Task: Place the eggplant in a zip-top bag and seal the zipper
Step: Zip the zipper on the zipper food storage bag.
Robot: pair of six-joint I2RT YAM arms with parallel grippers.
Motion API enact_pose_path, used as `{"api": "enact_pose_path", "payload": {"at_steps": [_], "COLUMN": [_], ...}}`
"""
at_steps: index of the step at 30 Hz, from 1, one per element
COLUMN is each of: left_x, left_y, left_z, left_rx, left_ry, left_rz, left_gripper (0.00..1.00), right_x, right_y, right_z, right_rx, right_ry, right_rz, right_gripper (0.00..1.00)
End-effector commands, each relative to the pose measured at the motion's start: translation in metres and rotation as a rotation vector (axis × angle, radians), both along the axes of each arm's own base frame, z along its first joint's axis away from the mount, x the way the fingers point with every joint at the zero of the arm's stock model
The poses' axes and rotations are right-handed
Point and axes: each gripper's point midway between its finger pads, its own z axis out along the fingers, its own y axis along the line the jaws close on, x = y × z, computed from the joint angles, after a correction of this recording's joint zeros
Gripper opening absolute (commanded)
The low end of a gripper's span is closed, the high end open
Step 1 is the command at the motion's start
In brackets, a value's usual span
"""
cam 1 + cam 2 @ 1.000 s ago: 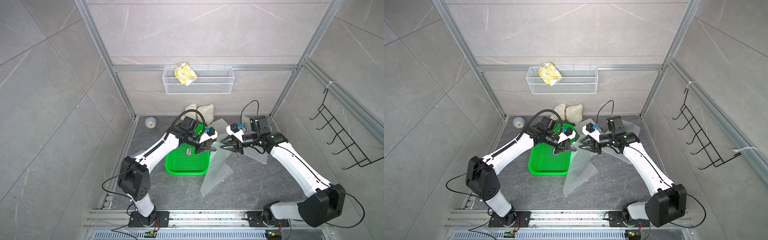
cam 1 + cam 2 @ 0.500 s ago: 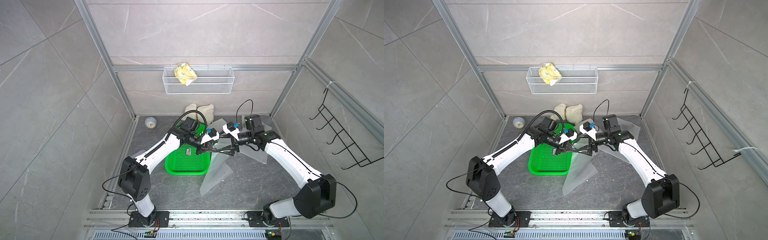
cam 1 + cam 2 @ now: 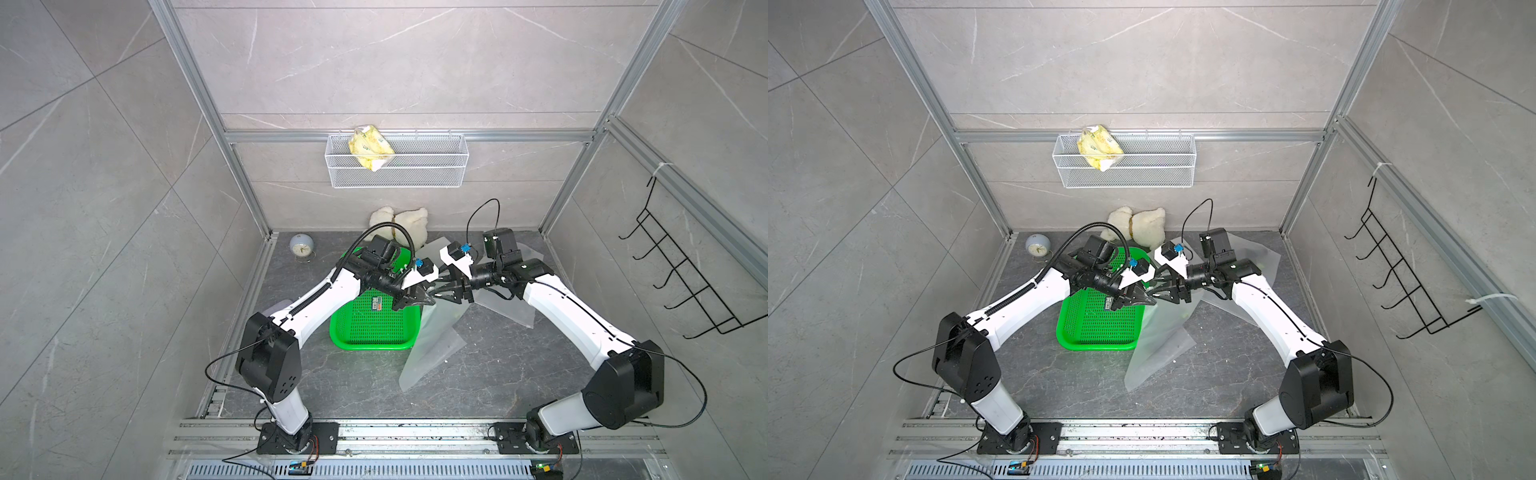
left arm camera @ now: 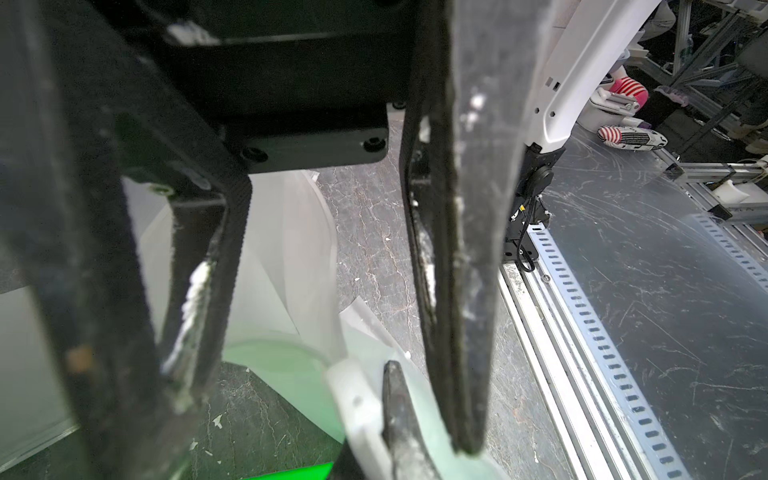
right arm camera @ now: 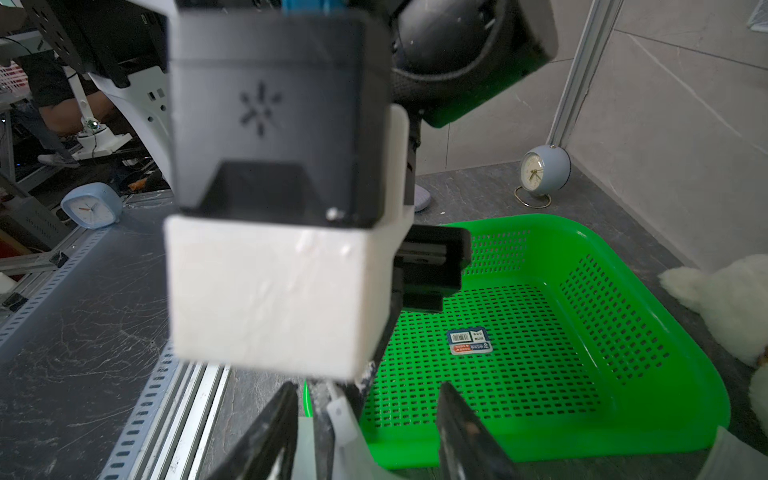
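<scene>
Above the edge of the green basket point(image 3: 365, 328), left gripper point(image 3: 419, 298) clamps the zip-top bag point(image 3: 432, 345) rim; right gripper point(image 3: 439, 291) stands half-spread astride that rim. No eggplant in any view. Risk: right jaws nip both layers or the left fingertip, so the mouth never opens. Right wrist view shows the rim between its fingers point(image 5: 266, 440); top views hide that.

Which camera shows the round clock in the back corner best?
The right wrist view: the round clock is close, its face and hands visible. In both top views the round clock is small and far. The left wrist view misses it.
</scene>
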Motion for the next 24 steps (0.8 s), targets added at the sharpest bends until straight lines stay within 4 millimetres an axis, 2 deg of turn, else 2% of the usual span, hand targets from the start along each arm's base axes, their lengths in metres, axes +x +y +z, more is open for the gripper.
{"api": "enact_pose_path", "payload": {"at_steps": [1, 8, 9, 14, 22, 24], "left_x": [-0.005, -0.004, -0.004, -0.005, -0.005, -0.004], "left_y": [0.001, 0.001, 0.001, 0.002, 0.004, 0.005], "left_z": [0.017, 0.016, 0.016, 0.017, 0.018, 0.020], "left_rx": [-0.036, -0.036, -0.038, -0.043, -0.045, -0.051], "left_ry": [-0.037, -0.040, -0.044, -0.050, -0.038, -0.041], "left_rz": [-0.002, 0.008, 0.010, 0.013, 0.012, 0.016], "left_gripper": [0.00, 0.00, 0.00, 0.00, 0.00, 0.00], "right_x": [0.000, 0.002, 0.003, 0.001, -0.009, -0.012], "right_y": [0.002, 0.001, 0.002, 0.001, 0.000, 0.000], "right_z": [0.007, 0.010, 0.010, 0.005, 0.001, 0.000], "right_rx": [0.007, 0.022, 0.027, 0.026, 0.016, 0.011], "right_ry": [-0.018, 0.026, 0.030, 0.030, 0.042, 0.055], "right_rz": [-0.026, -0.072, -0.079, -0.074, -0.027, -0.016], "right_gripper": [0.55, 0.62, 0.61, 0.41, 0.35, 0.32]}}
